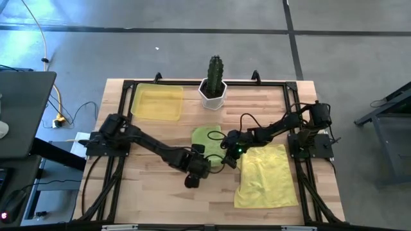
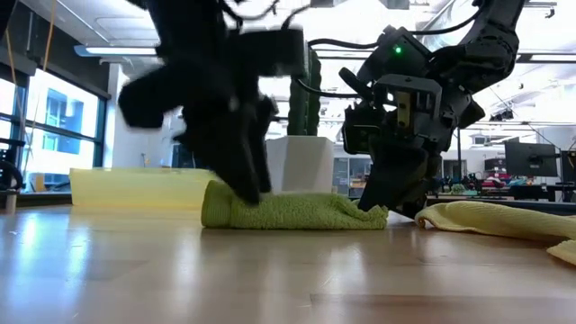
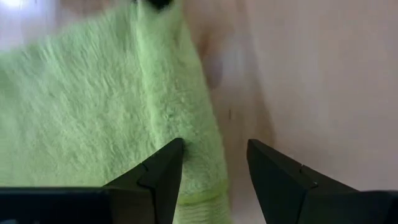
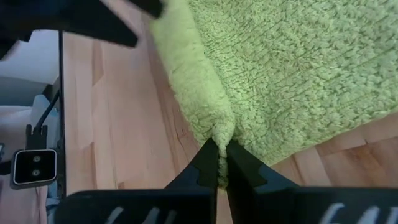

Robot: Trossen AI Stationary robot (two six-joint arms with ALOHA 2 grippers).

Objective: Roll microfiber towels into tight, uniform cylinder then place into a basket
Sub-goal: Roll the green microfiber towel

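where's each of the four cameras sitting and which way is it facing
high view: above the table, looking down at a slant; both arms show, left hand and right hand at the green towel.
low view: at tabletop height, looking level across the green towel into the room; both arms come down from above.
left wrist view: on the left wrist, looking past its open fingers at the green towel's edge.
right wrist view: on the right wrist; its fingers pinch a towel fold.
All four views share the green towel.
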